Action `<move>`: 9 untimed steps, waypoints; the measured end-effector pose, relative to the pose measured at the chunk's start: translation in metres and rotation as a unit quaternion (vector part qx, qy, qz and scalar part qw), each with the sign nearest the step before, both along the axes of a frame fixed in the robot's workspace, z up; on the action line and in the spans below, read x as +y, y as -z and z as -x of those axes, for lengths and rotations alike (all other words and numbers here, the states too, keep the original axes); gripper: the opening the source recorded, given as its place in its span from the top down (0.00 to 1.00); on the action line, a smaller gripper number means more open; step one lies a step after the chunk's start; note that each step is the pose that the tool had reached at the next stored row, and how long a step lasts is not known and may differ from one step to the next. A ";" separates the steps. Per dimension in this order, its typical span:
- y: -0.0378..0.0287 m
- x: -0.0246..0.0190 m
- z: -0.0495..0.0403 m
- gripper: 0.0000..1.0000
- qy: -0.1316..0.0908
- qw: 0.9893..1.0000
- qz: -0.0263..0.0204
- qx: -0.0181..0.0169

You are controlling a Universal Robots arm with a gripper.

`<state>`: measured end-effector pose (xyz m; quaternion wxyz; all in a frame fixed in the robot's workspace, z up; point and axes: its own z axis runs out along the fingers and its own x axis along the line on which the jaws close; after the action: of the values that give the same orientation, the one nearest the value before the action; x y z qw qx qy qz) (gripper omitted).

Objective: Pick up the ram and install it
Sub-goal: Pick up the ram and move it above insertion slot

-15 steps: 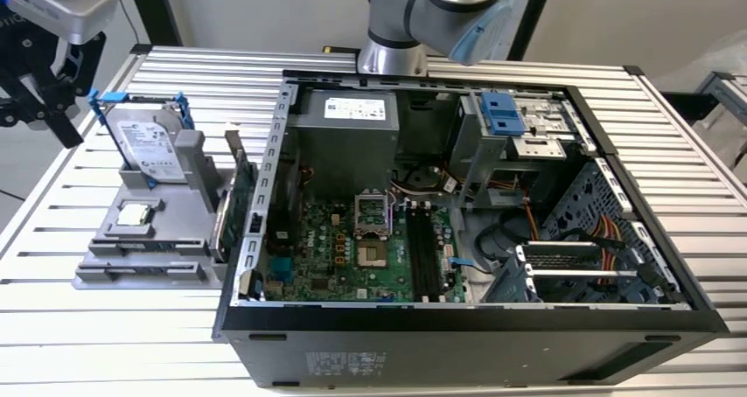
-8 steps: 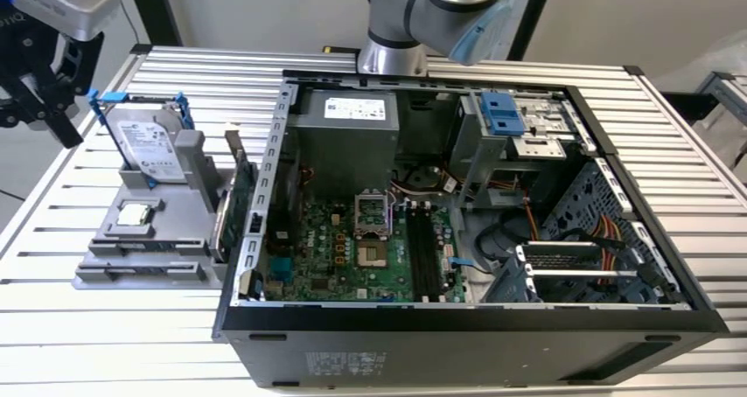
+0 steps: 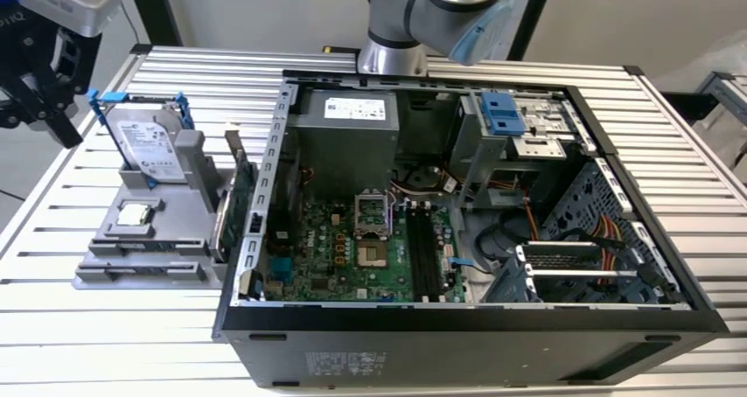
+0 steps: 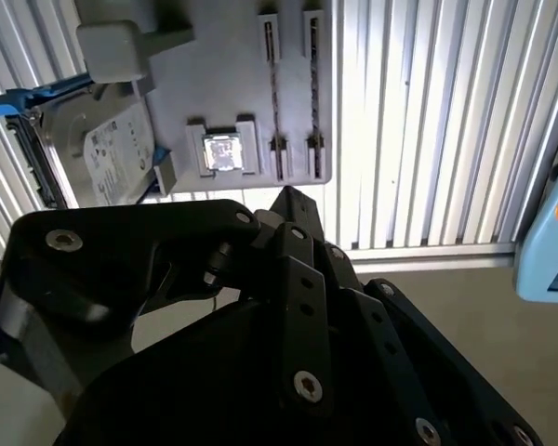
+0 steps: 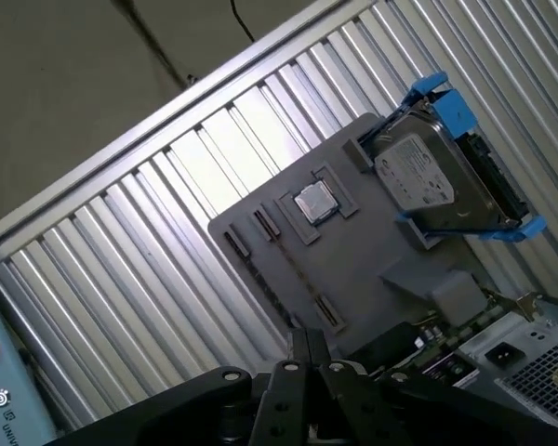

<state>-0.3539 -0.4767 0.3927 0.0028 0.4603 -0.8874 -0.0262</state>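
My gripper [image 3: 59,126] hangs at the exterior view's far left, above the table edge and to the left of the grey parts holder [image 3: 105,275]. In both wrist views its black fingers meet at one tip [image 4: 288,197] [image 5: 307,339], shut, with nothing between them. The holder's two narrow slots [image 4: 294,88] [image 5: 293,269] show as thin dark lines. A ram stick stands on edge in each. The long black memory slots [image 3: 422,255] lie on the motherboard inside the open computer case [image 3: 467,323]; I cannot tell whether a stick sits in them.
A silver hard drive with blue rails [image 3: 150,148] stands in the holder, with a square processor [image 3: 136,212] in front of it. A green card with a metal bracket [image 3: 240,200] stands between holder and case. The slatted metal table [image 3: 117,344] carries everything. The arm's base [image 3: 391,52] rises behind the case.
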 end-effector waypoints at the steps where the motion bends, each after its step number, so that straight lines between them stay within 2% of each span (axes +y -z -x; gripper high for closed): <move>1: 0.0000 0.0000 0.0000 1.00 -0.004 1.000 0.000 0.000; 9: 0.0000 0.0000 0.0000 1.00 -0.034 0.999 0.000 0.000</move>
<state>-0.3539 -0.4767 0.3927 0.0037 0.4900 -0.8713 -0.0261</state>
